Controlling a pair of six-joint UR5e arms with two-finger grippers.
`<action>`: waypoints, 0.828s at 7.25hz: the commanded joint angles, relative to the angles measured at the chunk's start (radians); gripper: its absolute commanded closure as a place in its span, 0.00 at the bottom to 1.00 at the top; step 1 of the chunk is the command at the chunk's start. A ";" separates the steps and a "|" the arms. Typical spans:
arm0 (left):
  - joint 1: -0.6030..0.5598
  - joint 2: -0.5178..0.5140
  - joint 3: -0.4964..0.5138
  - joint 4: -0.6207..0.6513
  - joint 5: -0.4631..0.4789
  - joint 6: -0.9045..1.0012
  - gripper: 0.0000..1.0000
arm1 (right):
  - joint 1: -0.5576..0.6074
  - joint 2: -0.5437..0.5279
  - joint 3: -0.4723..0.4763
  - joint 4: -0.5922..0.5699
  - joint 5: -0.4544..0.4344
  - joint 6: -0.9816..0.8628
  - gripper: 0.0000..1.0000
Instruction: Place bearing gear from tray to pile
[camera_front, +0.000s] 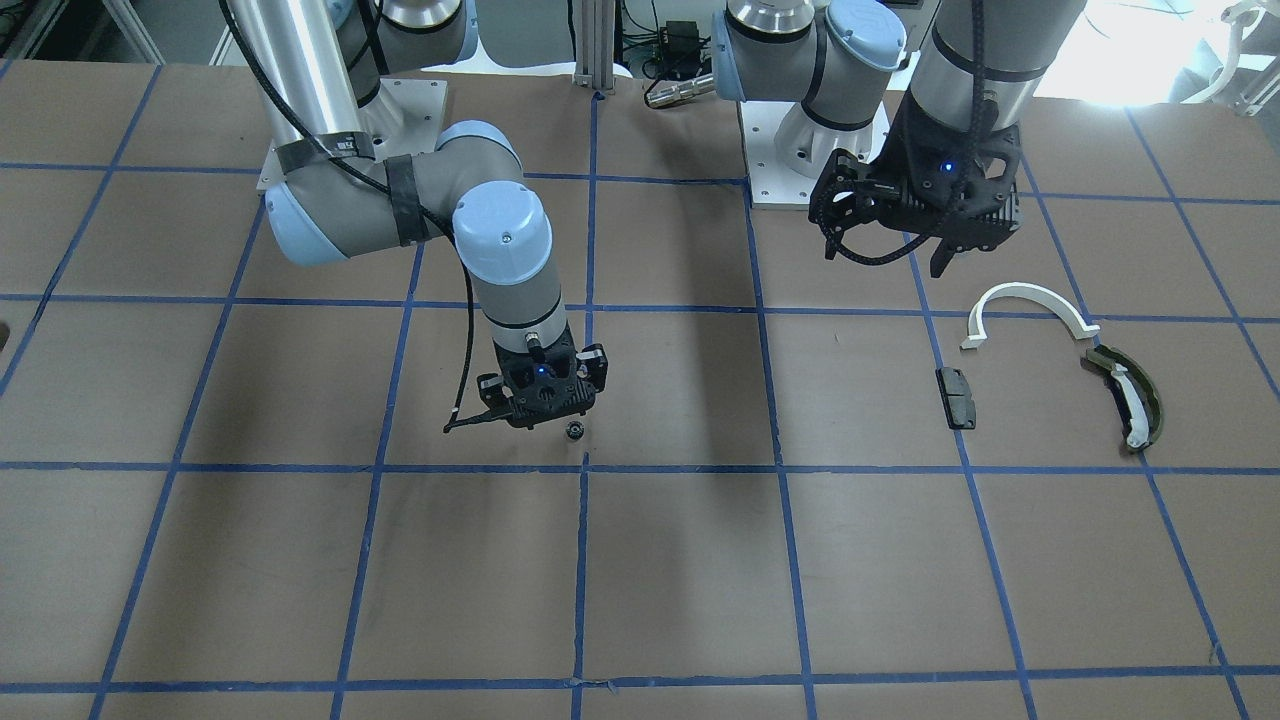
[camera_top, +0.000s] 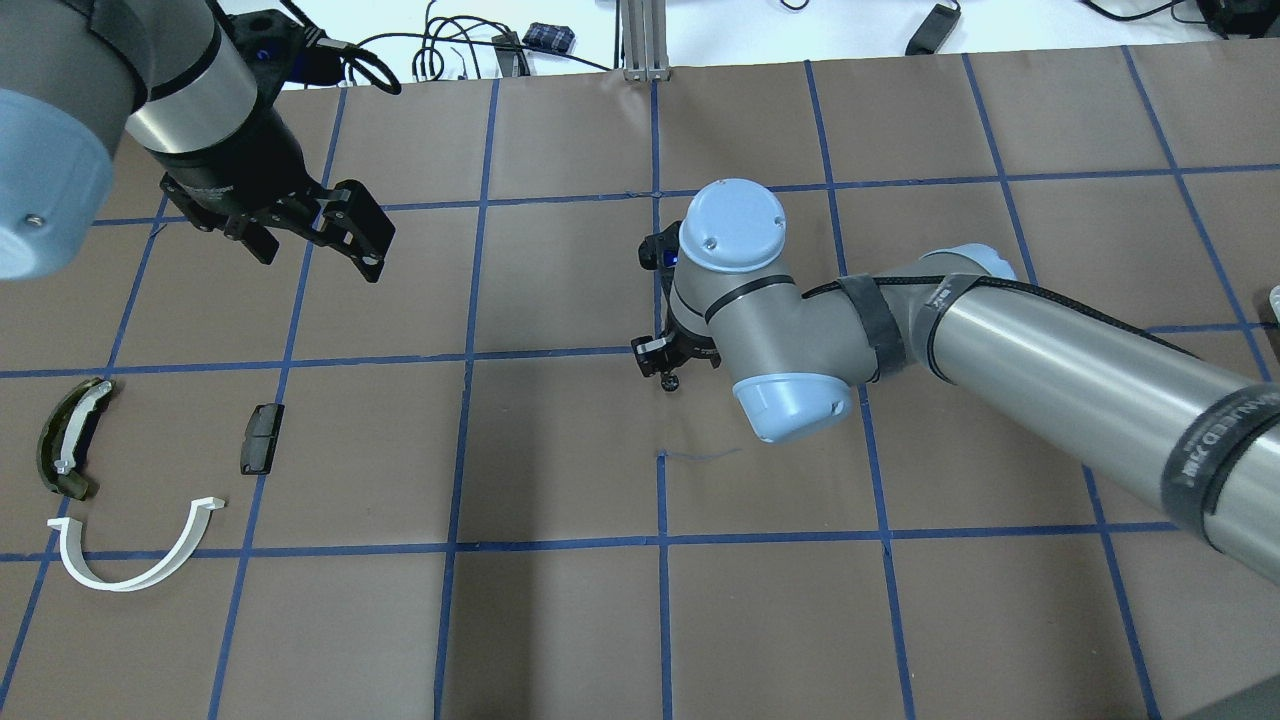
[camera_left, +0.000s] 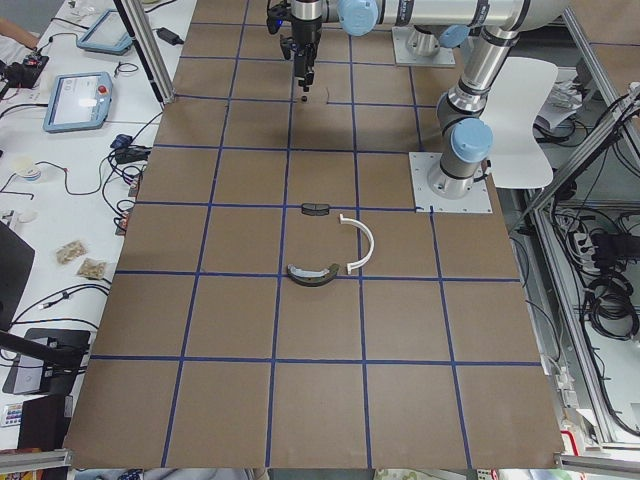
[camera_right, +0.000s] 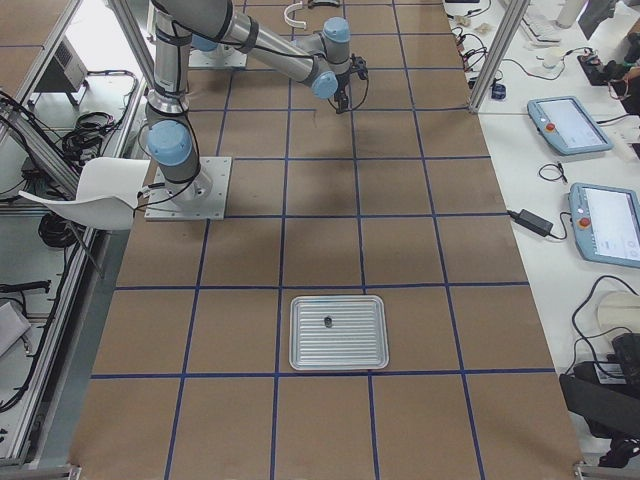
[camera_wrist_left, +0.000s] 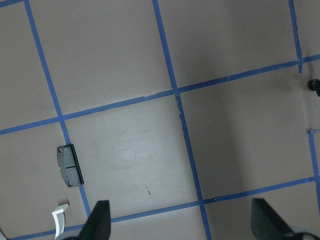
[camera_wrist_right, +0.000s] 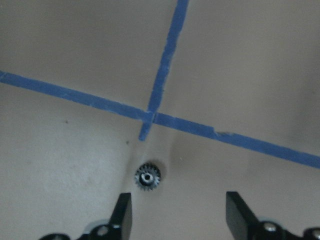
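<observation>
Here we see the gear (camera_wrist_right: 147, 177) lying mid-way along the desk (camera_top: 560, 620), below the right fingers (camera_wrist_right: 122, 215), released. We judge the left fingers (camera_wrist_left: 97, 220), also spread, must next carry it to the pile (camera_top: 261, 437) by the desk's left end.

1. the right arm (camera_top: 1000, 340) stretches far forward, its elbow bent and its wrist turned to point straight down.
2. the right gripper (camera_wrist_right: 177, 217) hangs low, and its two fingers (camera_wrist_right: 121, 212) stand well apart and close on nothing.
3. the left arm (camera_top: 180, 70) reaches well forward over the desk, with its forearm steep.
4. the left gripper (camera_top: 320, 250) hangs higher than the right one, aimed downward with its body slightly tilted, and its fingers (camera_wrist_left: 97, 220) are spread wide.
</observation>
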 joint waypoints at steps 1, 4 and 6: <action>-0.017 -0.012 -0.003 0.002 -0.026 -0.032 0.00 | -0.163 -0.166 -0.052 0.296 -0.007 -0.303 0.00; -0.293 -0.197 -0.023 0.246 -0.186 -0.436 0.00 | -0.520 -0.315 -0.057 0.435 -0.010 -0.980 0.00; -0.384 -0.329 -0.023 0.397 -0.183 -0.550 0.00 | -0.802 -0.349 -0.060 0.469 0.005 -1.270 0.00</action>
